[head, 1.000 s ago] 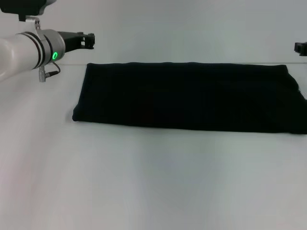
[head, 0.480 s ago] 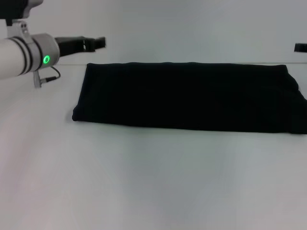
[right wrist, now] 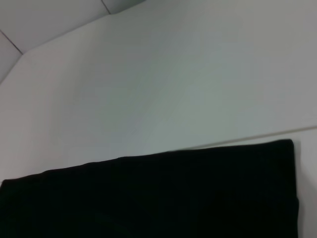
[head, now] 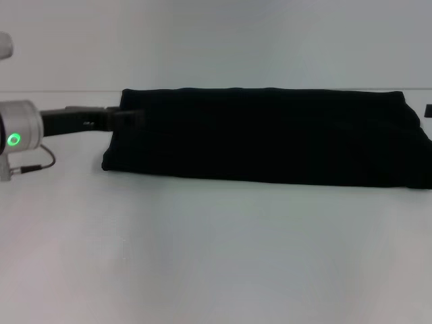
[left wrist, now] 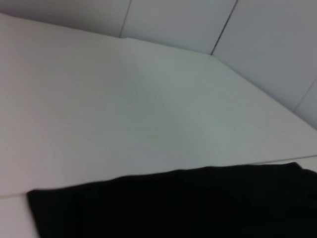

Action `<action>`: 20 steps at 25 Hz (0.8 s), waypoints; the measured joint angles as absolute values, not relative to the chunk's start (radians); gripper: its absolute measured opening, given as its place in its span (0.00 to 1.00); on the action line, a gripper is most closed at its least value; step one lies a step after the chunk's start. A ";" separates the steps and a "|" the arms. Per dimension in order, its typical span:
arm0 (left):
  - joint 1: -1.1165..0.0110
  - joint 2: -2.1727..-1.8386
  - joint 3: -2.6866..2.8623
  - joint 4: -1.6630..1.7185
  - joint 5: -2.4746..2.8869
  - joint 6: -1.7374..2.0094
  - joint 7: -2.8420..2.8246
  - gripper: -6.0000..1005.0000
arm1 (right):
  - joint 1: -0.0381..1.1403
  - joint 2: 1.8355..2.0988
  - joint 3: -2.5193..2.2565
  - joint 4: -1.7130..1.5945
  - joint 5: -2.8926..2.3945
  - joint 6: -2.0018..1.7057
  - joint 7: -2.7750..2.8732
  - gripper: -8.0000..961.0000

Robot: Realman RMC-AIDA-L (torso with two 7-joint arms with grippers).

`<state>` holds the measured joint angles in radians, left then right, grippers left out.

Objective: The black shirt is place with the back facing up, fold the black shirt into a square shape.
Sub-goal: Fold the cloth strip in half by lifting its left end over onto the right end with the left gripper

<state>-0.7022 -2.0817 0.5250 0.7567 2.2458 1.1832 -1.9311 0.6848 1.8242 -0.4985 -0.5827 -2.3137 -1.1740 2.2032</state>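
Note:
The black shirt [head: 266, 135] lies flat on the white table as a long folded strip running left to right, with no lettering showing. My left gripper [head: 129, 119] is above the shirt's left end, its dark tip over the fabric's edge. Only a sliver of my right gripper [head: 428, 110] shows at the picture's right edge, beside the shirt's right end. The shirt also shows in the left wrist view [left wrist: 173, 206] and in the right wrist view [right wrist: 148, 198], where its far edge and one end are visible.
The white table [head: 216, 250] spreads wide in front of the shirt. A thin table seam runs along the shirt's far edge. A thin cable [head: 34, 165] hangs from the left wrist.
My left arm has moved level toward me to above the shirt's left end. The right gripper has also come closer. The shirt has not moved.

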 joint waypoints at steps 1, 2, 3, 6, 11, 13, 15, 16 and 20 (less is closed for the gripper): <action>-0.687 -2.083 0.525 0.761 2.250 1.182 -1.932 0.67 | 0.680 1.824 -0.488 -0.583 -2.314 -1.181 2.202 0.74; -0.676 -2.084 0.524 0.763 2.253 1.181 -1.932 0.67 | 0.675 1.824 -0.479 -0.583 -2.313 -1.183 2.201 0.74; -0.660 -2.087 0.523 0.765 2.270 1.170 -1.932 0.67 | 0.672 1.824 -0.473 -0.583 -2.313 -1.185 2.200 0.74; -0.648 -2.093 0.522 0.764 2.305 1.148 -1.932 0.67 | 0.669 1.824 -0.471 -0.576 -2.313 -1.189 2.200 0.73; -0.635 -2.101 0.522 0.746 2.359 1.086 -1.933 0.67 | 0.672 1.833 -0.477 -0.572 -2.318 -1.192 2.202 0.73; -0.633 -2.103 0.523 0.731 2.362 1.061 -1.935 0.67 | 0.672 1.835 -0.478 -0.572 -2.320 -1.192 2.204 0.73; -0.637 -2.102 0.524 0.709 2.374 1.036 -1.941 0.67 | 0.673 1.836 -0.478 -0.571 -2.320 -1.193 2.206 0.73; -0.641 -2.100 0.525 0.696 2.380 1.023 -1.944 0.66 | 0.674 1.836 -0.478 -0.571 -2.320 -1.193 2.207 0.73; -0.651 -2.099 0.526 0.665 2.386 0.996 -1.946 0.66 | 0.674 1.839 -0.484 -0.571 -2.321 -1.193 2.209 0.73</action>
<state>-0.6513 -2.0988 0.5258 0.6645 2.3860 0.9965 -1.9455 0.6745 1.8387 -0.4836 -0.5706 -2.3209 -1.1929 2.2092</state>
